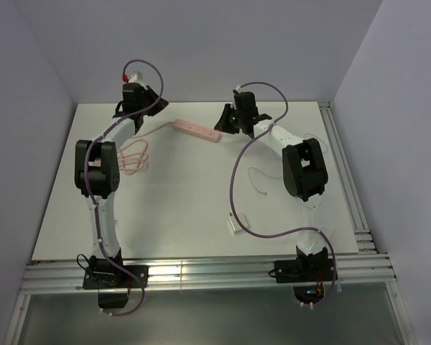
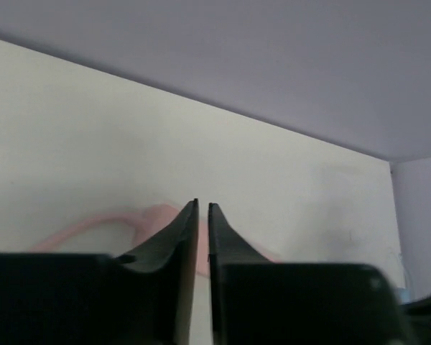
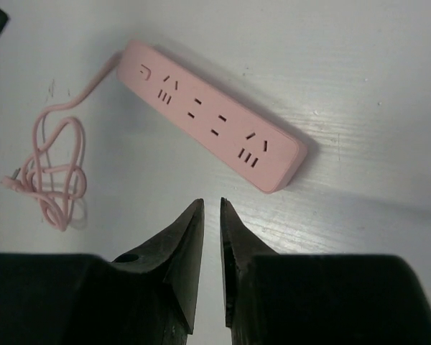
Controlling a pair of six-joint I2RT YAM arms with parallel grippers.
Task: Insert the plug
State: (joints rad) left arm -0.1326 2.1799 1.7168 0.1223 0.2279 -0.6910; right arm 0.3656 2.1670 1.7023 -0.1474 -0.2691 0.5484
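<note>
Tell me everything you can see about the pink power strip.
The pink power strip is a long, smooth, plastic-looking bar with rounded corners and dark slot openings along its top. It lies flat and diagonal on the white table. Its pink cord leaves one end and lies loosely coiled, unplugged.

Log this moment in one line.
left gripper: slightly open, empty | right gripper: slightly open, empty, beside strip | plug: loose, not inserted

Overhead view; two low wrist close-ups
</note>
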